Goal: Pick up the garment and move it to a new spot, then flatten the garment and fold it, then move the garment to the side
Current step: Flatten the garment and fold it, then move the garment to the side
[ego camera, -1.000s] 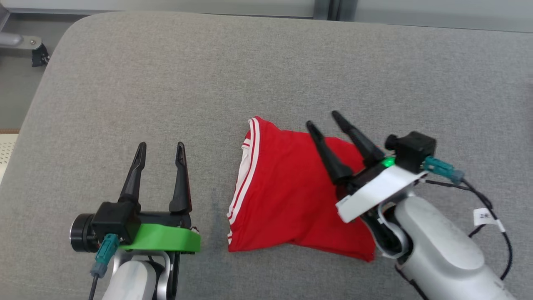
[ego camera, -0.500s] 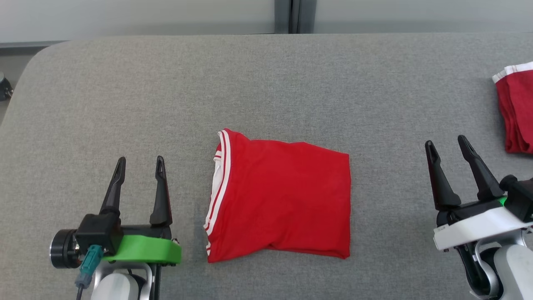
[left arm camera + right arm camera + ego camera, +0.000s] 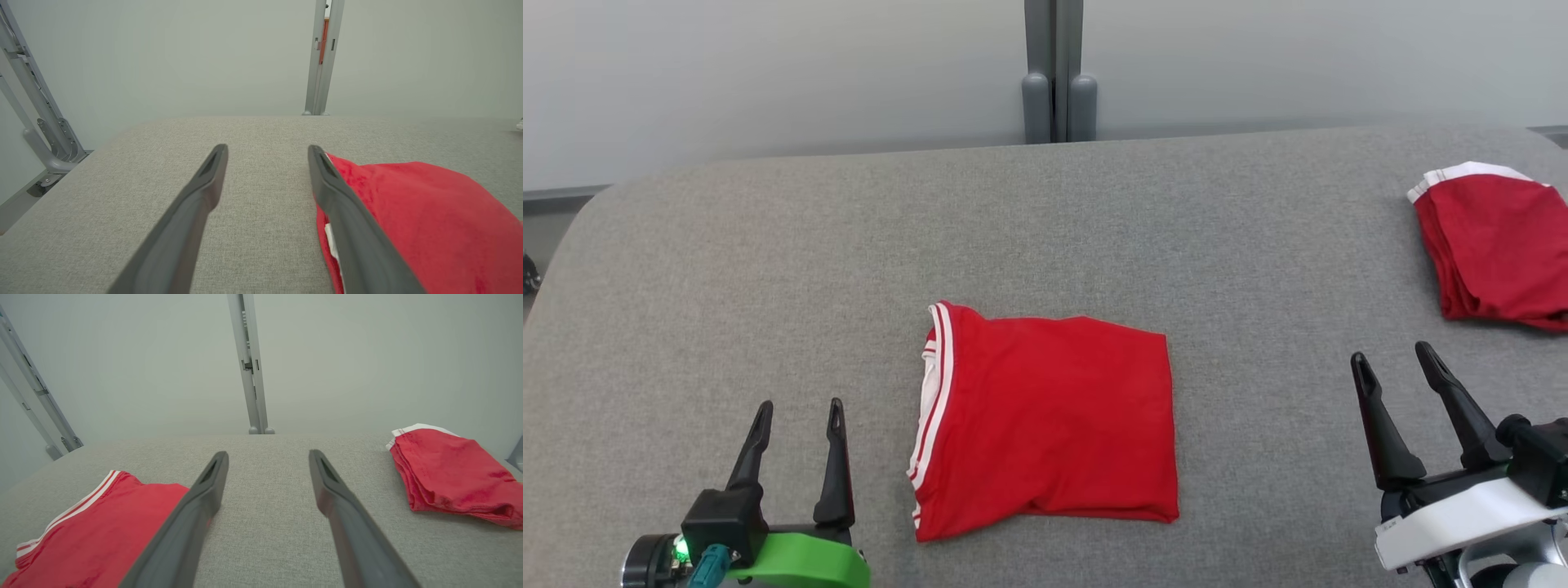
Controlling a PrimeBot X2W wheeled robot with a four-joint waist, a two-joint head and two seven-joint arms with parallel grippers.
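Note:
The garment (image 3: pixel 1049 425) is a red top with white-striped trim, lying folded into a rough square on the grey padded table (image 3: pixel 792 269). It also appears at the right of the left wrist view (image 3: pixel 416 220) and at the lower left of the right wrist view (image 3: pixel 94 531). My left gripper (image 3: pixel 798 415) stands open to the garment's left, apart from it, with nothing between its fingers. My right gripper (image 3: pixel 1393 361) stands open well to the garment's right, also holding nothing. Both sets of fingers point toward the far wall.
A second folded red garment (image 3: pixel 1494 245) with white trim lies at the table's far right edge, also seen in the right wrist view (image 3: pixel 453 473). A grey post (image 3: pixel 1055 73) stands against the pale wall behind the table. A metal frame (image 3: pixel 36 122) stands off the table's left.
The right gripper left the garment and drew back to the right, leaving it folded on the table. The head camera tilted up and panned, bringing the wall and the second red garment into view.

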